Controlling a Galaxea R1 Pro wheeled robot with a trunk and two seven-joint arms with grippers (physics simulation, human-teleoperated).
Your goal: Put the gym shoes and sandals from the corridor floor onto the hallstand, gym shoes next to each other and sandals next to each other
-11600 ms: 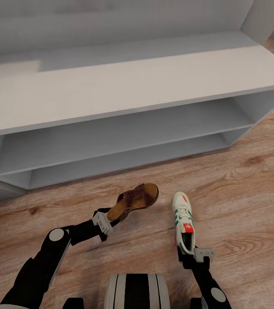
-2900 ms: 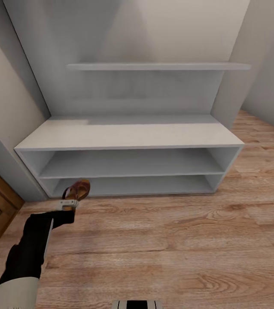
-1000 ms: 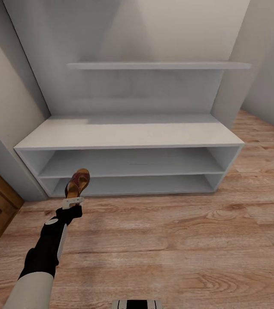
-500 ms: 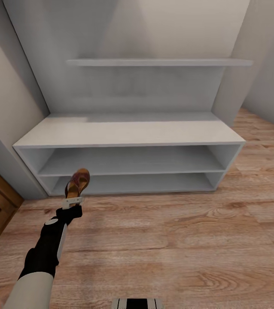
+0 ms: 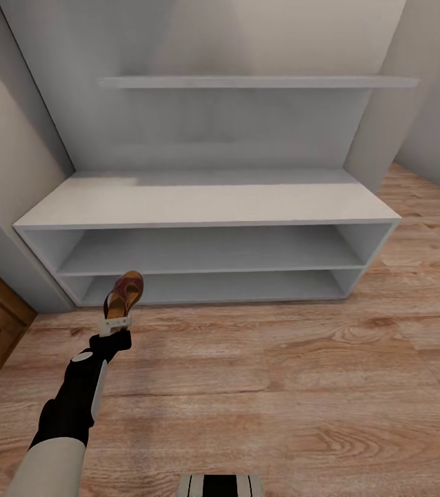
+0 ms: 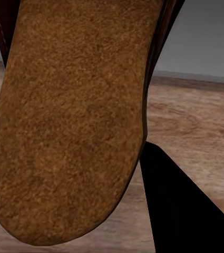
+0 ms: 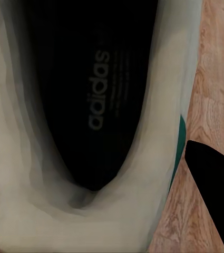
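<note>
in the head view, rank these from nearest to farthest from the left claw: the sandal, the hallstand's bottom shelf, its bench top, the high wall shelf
1. The dark maroon strappy sandal with tan footbed, gripped in the left claw.
2. The pale grey hallstand's bottom shelf, just behind the sandal.
3. The wide grey bench top, above and further back.
4. The thin grey upper shelf, high on the back panel.

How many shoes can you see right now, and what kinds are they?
Sandal, held in the left hand: 1
Gym shoe, close up in the right wrist view: 1
Total: 2 shoes
</note>
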